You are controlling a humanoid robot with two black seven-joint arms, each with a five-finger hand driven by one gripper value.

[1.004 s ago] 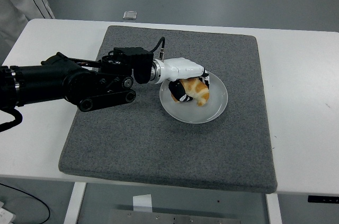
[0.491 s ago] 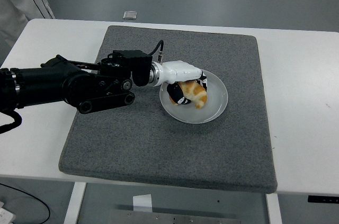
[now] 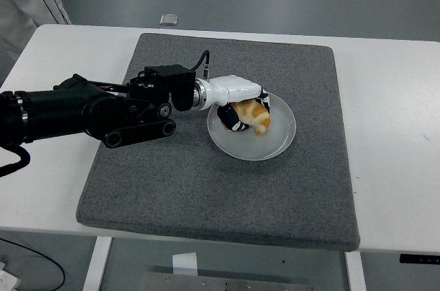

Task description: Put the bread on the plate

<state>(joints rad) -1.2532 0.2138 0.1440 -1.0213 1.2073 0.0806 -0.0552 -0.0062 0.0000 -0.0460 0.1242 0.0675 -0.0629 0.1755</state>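
Observation:
A golden-brown piece of bread (image 3: 254, 116) lies on the light grey plate (image 3: 278, 141), which sits on the grey mat. My left hand (image 3: 237, 98), white with black fingers, reaches in from the left over the plate's left rim. Its fingers curl around the bread's left side and still hold it. The bread touches the plate's inner surface. My right arm does not show.
The grey mat (image 3: 206, 188) covers most of the white table (image 3: 392, 133). A small silver object (image 3: 168, 19) lies on the floor beyond the table's far edge. Grey fabric (image 3: 20, 2) hangs at the top left corner.
The left hand and the bread shifted slightly. The grip on the bread has stayed the same.

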